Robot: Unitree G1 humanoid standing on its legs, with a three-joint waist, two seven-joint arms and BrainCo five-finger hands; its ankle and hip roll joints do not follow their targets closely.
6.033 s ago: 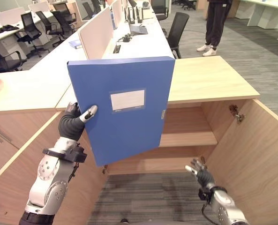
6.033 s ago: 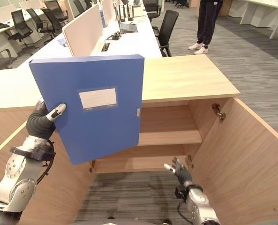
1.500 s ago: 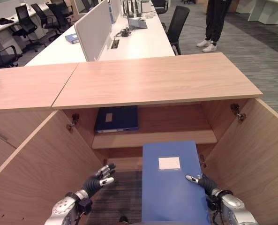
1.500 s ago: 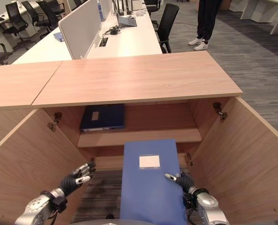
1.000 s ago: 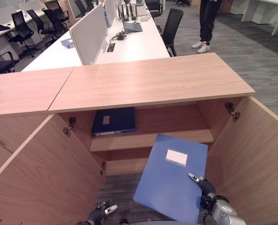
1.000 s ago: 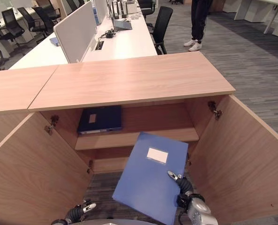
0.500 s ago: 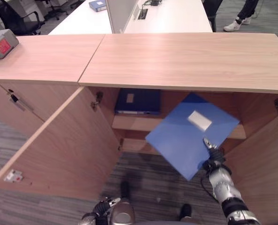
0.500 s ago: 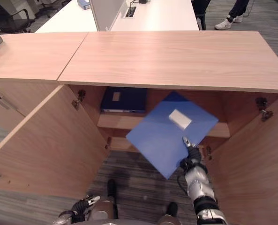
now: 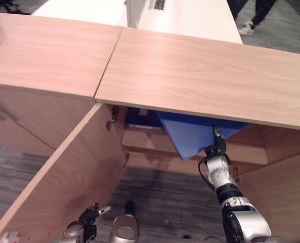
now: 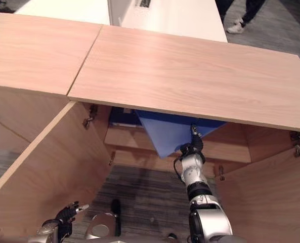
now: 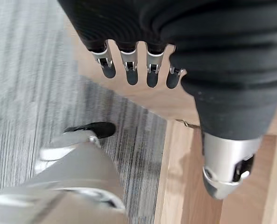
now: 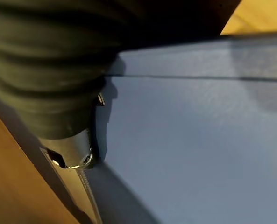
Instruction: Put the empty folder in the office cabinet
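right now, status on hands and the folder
Right hand on blue folder, grip unclear. Folder partly under cabinet top, going onto shelf. Left hand open, low, idle. Dark folder already beside it.

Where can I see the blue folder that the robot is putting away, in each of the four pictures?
Left eye view: the blue folder pokes out under the cabinet top, above the right hand.
Right eye view: same place, centre.
Left wrist view: not in it.
Right wrist view: its blue face, very close.
Shared landmark: the cabinet top.
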